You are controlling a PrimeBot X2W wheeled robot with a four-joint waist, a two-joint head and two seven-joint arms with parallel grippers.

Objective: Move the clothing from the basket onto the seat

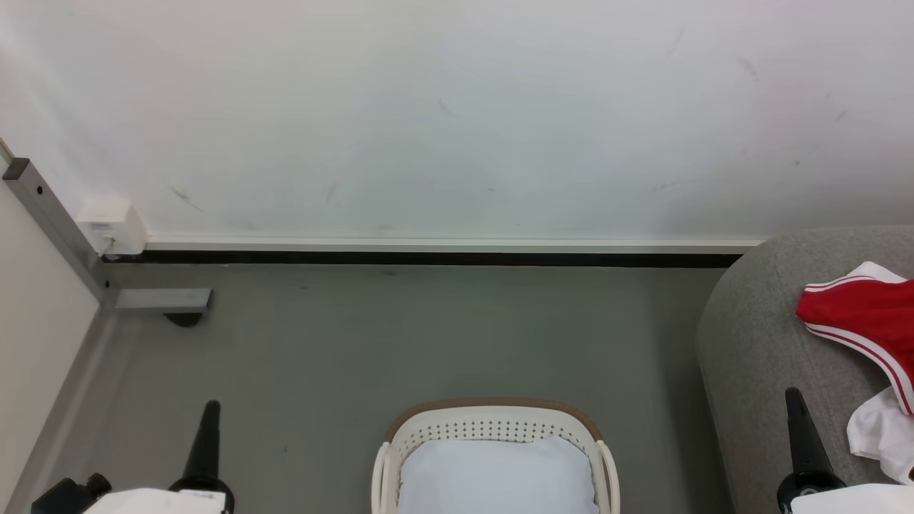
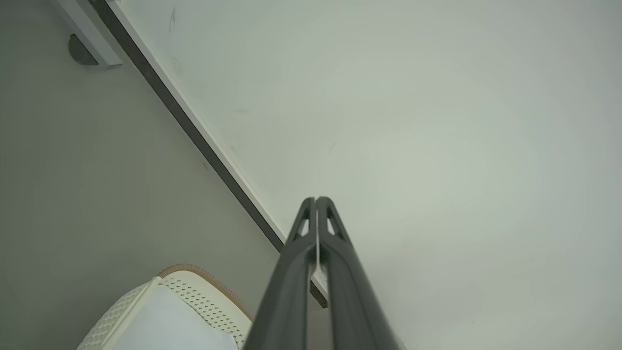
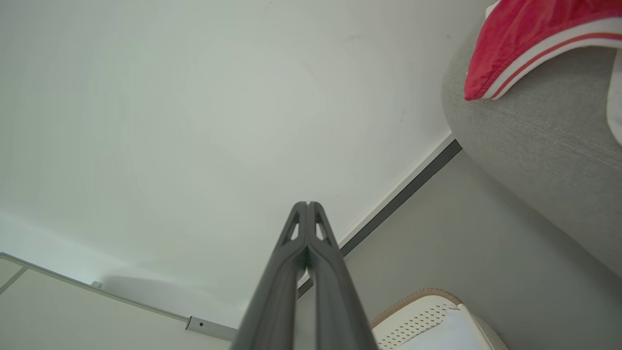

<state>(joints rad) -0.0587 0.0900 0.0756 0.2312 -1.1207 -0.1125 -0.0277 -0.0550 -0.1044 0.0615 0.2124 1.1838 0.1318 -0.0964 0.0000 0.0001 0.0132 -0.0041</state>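
**Laundry Lying on Sofa as Robot's Grippers Are Pointing Idle**

Both arms are sitting low. The left gripper (image 1: 211, 408) is at 7 o'clock and the right gripper (image 1: 792, 396) at 4 o'clock, each pressing its fingers together and gripping nothing, likely because the basket is offering nothing more to lift. The basket (image 1: 493, 405) is standing on the floor at 6 o'clock between them, showing a pale pad (image 1: 496, 475). The clothing (image 1: 857, 310), red with white stripes plus a white piece, is lying on the grey sofa (image 1: 757, 335) at 3 o'clock, up and right of the right gripper, apart from it.
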